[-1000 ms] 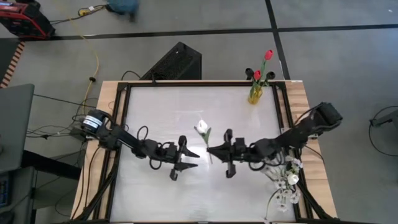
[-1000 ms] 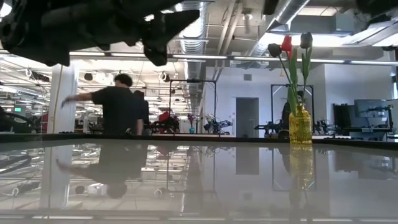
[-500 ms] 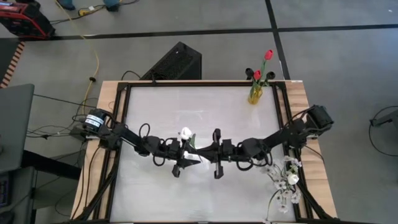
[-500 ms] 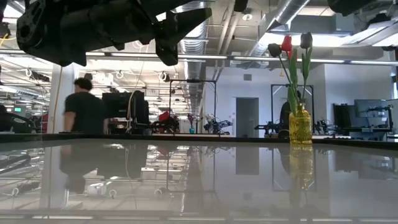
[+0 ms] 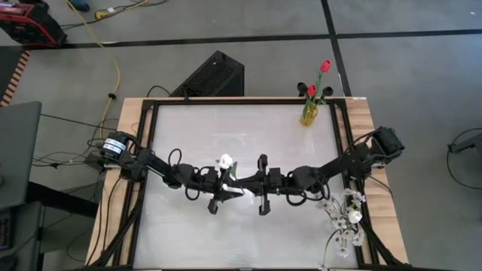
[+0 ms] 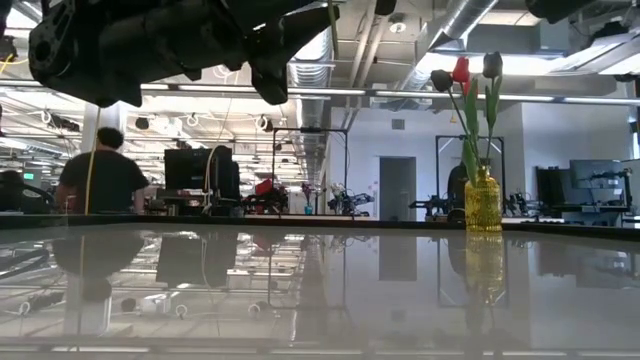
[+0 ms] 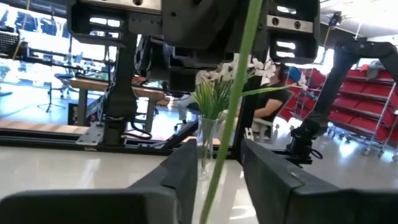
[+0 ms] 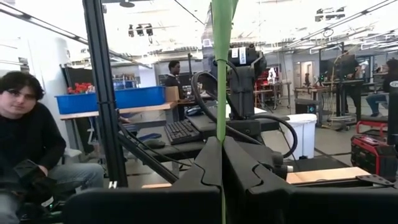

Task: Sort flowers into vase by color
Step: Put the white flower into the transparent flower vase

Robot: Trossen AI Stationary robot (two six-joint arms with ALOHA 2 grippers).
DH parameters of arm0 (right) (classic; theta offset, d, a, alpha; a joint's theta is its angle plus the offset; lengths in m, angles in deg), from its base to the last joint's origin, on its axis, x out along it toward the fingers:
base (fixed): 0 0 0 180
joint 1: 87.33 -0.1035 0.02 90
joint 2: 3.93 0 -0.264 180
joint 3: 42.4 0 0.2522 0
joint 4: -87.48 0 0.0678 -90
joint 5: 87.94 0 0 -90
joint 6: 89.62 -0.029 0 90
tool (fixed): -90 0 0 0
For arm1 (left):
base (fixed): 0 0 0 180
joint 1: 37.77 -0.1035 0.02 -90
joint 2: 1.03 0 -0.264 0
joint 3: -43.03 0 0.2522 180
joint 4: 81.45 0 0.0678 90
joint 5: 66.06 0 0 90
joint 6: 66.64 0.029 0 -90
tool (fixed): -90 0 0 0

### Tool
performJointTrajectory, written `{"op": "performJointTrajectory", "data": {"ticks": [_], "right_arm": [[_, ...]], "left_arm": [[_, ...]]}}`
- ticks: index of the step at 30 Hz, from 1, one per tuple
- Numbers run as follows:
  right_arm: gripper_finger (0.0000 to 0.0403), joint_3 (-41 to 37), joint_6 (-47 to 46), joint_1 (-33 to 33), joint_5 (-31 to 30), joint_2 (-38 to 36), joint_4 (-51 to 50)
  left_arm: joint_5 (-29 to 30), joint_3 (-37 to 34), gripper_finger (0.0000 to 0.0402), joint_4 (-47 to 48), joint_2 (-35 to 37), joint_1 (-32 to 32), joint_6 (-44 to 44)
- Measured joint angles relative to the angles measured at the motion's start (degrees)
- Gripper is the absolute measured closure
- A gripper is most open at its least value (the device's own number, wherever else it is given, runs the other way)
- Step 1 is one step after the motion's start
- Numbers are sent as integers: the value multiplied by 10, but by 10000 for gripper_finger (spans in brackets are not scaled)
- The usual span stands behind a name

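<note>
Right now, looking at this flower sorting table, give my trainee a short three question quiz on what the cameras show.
1. True or false: the right end effector is shut on the white tulip by its green stem.
2. Which tulip colours stand in the yellow vase? A. white only B. red and dark C. red and white
3. Fill the gap: the left end effector has its fingers on either side of the white tulip's ____.

Key: 1 true; 2 B; 3 stem. The clear vase with white flowers stands at the table's edge beside the right arm.
</note>
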State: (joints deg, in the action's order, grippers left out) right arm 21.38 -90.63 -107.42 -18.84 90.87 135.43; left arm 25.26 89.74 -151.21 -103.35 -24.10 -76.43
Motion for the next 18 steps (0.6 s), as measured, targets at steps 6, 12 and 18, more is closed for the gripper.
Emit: {"op": "performJointTrajectory", "data": {"ticks": [6,12,18], "right_arm": [[382,0,0,4,-1,0,0],[376,0,-1,4,-1,0,4],[336,0,21,1,-1,-7,-10]], "left_arm": [[0,0,354,0,0,-9,-5],[-41,20,397,11,0,-16,-8],[-51,24,401,19,2,-16,0]]}}
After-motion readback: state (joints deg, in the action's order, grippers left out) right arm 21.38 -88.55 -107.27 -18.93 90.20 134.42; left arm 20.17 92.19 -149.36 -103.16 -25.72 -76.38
